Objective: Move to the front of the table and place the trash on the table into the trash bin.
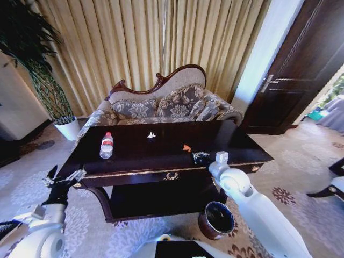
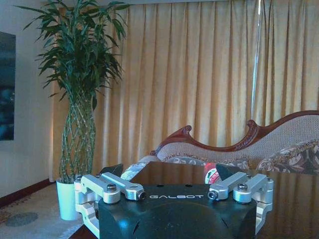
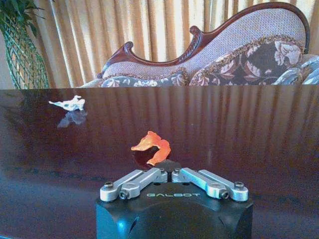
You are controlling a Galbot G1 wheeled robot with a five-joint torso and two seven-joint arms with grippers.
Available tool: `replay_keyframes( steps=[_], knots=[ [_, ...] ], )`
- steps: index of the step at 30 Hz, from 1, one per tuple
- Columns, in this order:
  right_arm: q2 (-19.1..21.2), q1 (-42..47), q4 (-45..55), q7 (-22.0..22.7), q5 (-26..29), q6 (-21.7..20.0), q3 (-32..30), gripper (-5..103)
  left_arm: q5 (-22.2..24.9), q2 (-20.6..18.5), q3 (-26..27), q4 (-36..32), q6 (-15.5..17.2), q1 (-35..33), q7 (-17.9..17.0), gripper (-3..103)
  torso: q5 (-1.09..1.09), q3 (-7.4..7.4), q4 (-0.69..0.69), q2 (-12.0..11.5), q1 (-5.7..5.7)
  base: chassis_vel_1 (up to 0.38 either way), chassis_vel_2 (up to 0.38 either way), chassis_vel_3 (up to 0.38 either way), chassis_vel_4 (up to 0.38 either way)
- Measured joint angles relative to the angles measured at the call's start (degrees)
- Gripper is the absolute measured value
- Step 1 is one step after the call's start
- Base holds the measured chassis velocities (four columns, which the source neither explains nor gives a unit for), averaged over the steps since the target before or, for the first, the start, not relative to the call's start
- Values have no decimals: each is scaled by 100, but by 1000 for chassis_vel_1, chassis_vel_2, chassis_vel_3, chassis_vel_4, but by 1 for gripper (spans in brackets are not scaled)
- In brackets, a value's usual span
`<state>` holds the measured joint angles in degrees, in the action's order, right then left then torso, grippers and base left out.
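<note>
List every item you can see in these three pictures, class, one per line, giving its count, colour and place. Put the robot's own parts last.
table: one, dark glossy wood with gold trim, centre of room
plastic bottle: one, clear with red cap, standing on the table's left part
paper scrap: one, white, table's far middle
orange scrap: one, table's right part, just ahead of the right claw
trash bin: one, reddish-brown, shiny rim, floor by the table's front right
sofa: one, patterned, behind the table
potted plant: one, green, white pot, far left
left claw: open, off the table's left front corner
right claw: shut, low over the table's front right
</note>
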<state>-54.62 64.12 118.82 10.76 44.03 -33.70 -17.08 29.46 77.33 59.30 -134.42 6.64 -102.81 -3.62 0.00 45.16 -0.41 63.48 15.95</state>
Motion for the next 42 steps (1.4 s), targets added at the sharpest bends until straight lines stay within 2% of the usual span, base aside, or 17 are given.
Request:
replay_keyframes(
  steps=[14, 20, 23, 26, 28, 29, 31, 32, 36, 37, 40, 41, 42],
  knots=[
    [-8, 30, 45, -4, 14, 5, -34, 0, 9, 5, 6, 2, -4, -1, 8, 100, 0, 0, 0, 0, 0, 0, 0, 0, 0],
    [16, 138, 76, -226, -100, 213, -131, 0, 10, 7, 6, 2, -6, 1, 10, 100, 0, 0, 0, 0, 0, 0, 0, 0, 0],
    [65, 171, 147, -277, -113, 233, -148, 16, 11, 3, 0, -3, -6, 5, 12, 100, 0, 0, 0, 0, 0, 0, 0, 0, 0],
    [82, 155, 156, -279, -113, 233, -142, 21, 11, 9, -1, -7, -6, 5, 12, 100, 0, 0, 0, 0, 0, 0, 0, 0, 0],
    [112, 109, 159, -279, -102, 233, -138, 32, 11, 16, -2, -22, -6, -2, 13, 100, 0, 0, 1, 0, 0, 0, 0, 0, 0],
    [112, 109, 159, -279, -102, 233, -138, 32, 11, 16, -2, -22, -6, -2, 13, 100, 0, 0, 1, 0, 0, 0, 0, 0, 0],
    [151, 105, 159, -279, -93, 234, -166, 43, 11, 7, 6, -18, -6, -2, 15, 100, 0, 0, 1, 0, 0, 0, 0, 0, 0],
    [151, 105, 159, -279, -93, 234, -166, 43, 11, 7, 6, -18, -6, -2, 15, 100, 0, 0, 1, 0, 0, 0, 0, 0, 0],
    [323, 206, 141, -277, -97, 357, -296, 65, 14, -46, 8, 47, -6, 21, 16, 100, 0, 0, 0, 0, 0, 0, 0, 0, 0],
    [323, 206, 141, -277, -97, 357, -296, 65, 14, -46, 8, 47, -6, 21, 16, 100, 0, 0, 0, 0, 0, 0, 0, 0, 0],
    [570, 249, 119, -293, 133, 430, -480, 81, 15, -101, -48, 85, -4, 68, 21, 100, 0, 0, 0, 0, 0, 0, 0, 0, 0],
    [570, 249, 119, -293, 133, 430, -480, 81, 15, -101, -48, 85, -4, 68, 21, 100, 0, 0, 0, 0, 0, 0, 0, 0, 0],
    [647, 261, 109, -303, 200, 452, -518, 86, 15, -124, -65, 86, 1, 80, 23, 100, 0, 0, 0, 0, 0, 0, 0, 0, 0]
  ],
)
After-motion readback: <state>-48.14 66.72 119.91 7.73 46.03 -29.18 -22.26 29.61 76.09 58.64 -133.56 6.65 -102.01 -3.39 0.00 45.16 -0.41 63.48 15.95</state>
